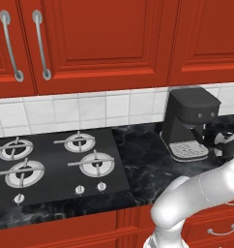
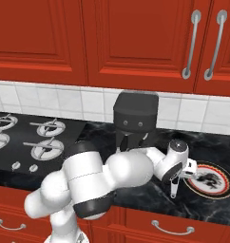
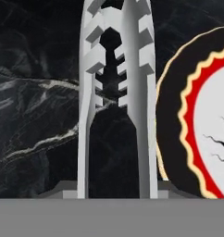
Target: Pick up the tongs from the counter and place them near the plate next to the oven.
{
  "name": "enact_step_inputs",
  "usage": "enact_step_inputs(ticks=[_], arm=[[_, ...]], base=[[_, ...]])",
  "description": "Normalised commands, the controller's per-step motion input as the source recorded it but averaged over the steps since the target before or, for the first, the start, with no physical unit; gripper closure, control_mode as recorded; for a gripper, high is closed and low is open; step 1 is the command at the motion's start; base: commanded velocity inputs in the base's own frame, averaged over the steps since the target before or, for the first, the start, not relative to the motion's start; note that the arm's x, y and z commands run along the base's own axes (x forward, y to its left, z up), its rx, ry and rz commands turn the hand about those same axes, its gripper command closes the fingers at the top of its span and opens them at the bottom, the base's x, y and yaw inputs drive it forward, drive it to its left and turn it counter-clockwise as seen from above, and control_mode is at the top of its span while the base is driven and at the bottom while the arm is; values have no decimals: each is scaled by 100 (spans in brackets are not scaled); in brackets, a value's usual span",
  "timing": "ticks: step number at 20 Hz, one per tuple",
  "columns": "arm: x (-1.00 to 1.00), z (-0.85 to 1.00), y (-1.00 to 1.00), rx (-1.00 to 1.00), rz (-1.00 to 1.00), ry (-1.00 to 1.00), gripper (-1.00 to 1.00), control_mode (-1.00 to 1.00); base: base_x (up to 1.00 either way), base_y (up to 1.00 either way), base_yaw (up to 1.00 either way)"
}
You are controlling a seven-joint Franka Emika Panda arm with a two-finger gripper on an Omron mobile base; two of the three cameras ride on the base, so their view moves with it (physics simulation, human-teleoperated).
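My gripper (image 2: 176, 179) is shut on the tongs (image 2: 173, 191), which lie level beneath it over the black veined counter (image 2: 136, 190). They are just left of the plate (image 2: 226, 184). In the hand view the silver-grey tongs (image 3: 116, 92) run straight up the middle, their toothed tips close together. The plate (image 3: 178, 115), with a black edge, a red-orange ring and a pale centre, lies close on their right. I cannot tell whether the tips touch the counter (image 3: 35, 115). The hand (image 1: 229, 144) also shows at the right edge of the left base view.
A black coffee machine (image 2: 135, 116) (image 1: 189, 121) stands at the back of the counter, just behind my arm. The matte black gas hob (image 1: 56, 160) (image 2: 31, 137) lies to the left. Red cabinets hang above, and drawers sit below the counter's front edge.
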Motion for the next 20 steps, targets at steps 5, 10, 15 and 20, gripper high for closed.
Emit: enact_step_inputs(ticks=[5,10,15,20], arm=[[0,-7,-2,0,0,0,-100,-100],[-7,0,0,0,0,-1,-100,-100],[-42,13,5,0,0,-8,-100,-100],[-62,62,7,0,-3,-20,-100,-100]], base=[[0,0,0],[0,0,0],[0,0,0],[0,0,0]])
